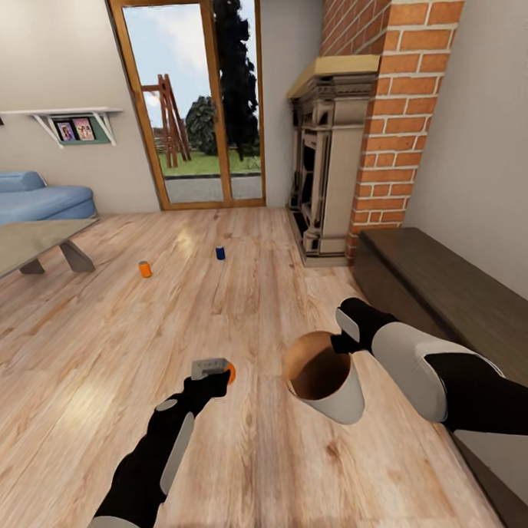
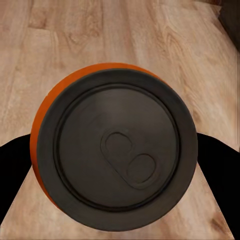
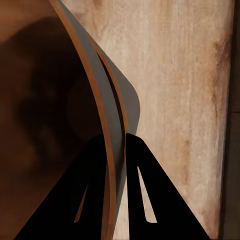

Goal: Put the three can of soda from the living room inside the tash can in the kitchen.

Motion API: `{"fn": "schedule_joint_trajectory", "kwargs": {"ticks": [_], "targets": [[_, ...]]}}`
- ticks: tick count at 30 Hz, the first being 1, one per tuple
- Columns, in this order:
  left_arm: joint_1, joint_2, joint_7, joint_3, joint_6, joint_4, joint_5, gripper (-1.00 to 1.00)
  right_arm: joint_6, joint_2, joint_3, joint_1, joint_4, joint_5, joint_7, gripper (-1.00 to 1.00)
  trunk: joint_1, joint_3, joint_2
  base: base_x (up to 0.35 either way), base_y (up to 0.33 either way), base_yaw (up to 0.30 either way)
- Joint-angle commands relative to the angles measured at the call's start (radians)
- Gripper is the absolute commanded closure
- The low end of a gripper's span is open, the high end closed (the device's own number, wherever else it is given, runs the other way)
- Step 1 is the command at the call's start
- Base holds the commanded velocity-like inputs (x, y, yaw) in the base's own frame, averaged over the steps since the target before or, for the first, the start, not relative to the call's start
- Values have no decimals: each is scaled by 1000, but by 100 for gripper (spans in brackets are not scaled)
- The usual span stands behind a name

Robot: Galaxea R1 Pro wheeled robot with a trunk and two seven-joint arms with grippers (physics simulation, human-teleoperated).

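I am in the living room. My left gripper (image 1: 217, 371) is shut on an orange can of soda (image 1: 231, 372), held well above the wood floor; its dark top (image 2: 117, 150) faces the left wrist camera. To its right hangs the tash can (image 1: 324, 378), grey outside and tan inside, tilted with its mouth toward me. My right gripper (image 1: 344, 342) is shut on its rim, with the thin wall (image 3: 107, 100) pinched between the two black fingers (image 3: 145, 190). A second orange can (image 1: 144, 269) and a dark blue can (image 1: 220, 253) stand upright on the floor farther ahead.
A low grey table (image 1: 25, 244) and blue sofa (image 1: 31, 201) sit at the left. Glass doors (image 1: 196, 106) are straight ahead. The beige fireplace (image 1: 325, 161), brick chimney (image 1: 395, 97) and a dark low ledge (image 1: 449, 287) line the right side.
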Motion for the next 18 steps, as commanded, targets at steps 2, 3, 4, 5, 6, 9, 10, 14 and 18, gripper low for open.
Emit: {"fn": "schedule_joint_trajectory", "kwargs": {"ticks": [2, 3, 4, 5, 6, 9, 10, 14, 18], "targets": [[0, 0, -1, 0, 26, -10, 0, 100, -11, 0, 15, 5, -1, 13, 1, 100, -1, 8, 1, 0, 0, 0], [0, 0, -2, 0, 42, -14, 0, 100, -17, 0, 15, 5, 0, 13, 1, 100, -1, 12, 1, 0, 0, 0], [0, 0, -2, 1, 50, -16, 0, 100, -25, 0, 15, 6, 0, 13, 1, 100, -2, 16, 1, 0, 0, 0], [0, 0, -2, 1, 59, -19, 1, 100, -34, 0, 15, 7, 1, 13, 1, 100, -2, 20, 1, 0, 0, 0], [-1, 0, -3, 1, 78, -27, 1, 100, -52, 0, 14, 10, 1, 13, 0, 100, -3, 23, 1, 0, 0, 0], [-1, -2, -6, 1, 103, -45, 2, 100, -69, 0, 14, 22, 0, 13, 0, 100, -4, 35, 2, 0, 0, 0], [-2, -2, -7, 1, 117, -60, 2, 100, -75, 1, 15, 29, 0, 13, 0, 100, -5, 39, 2, 0, 0, 0], [-1, -1, -11, 0, 163, -116, 4, 100, -90, 3, 15, 47, 1, 14, 1, 100, -6, 54, 3, 0, 0, 0], [1, -1, -45, 1, 246, -231, 13, 100, -129, 9, 17, 78, 2, 15, 0, 100, -8, 70, 4, 0, 0, 0]]}}
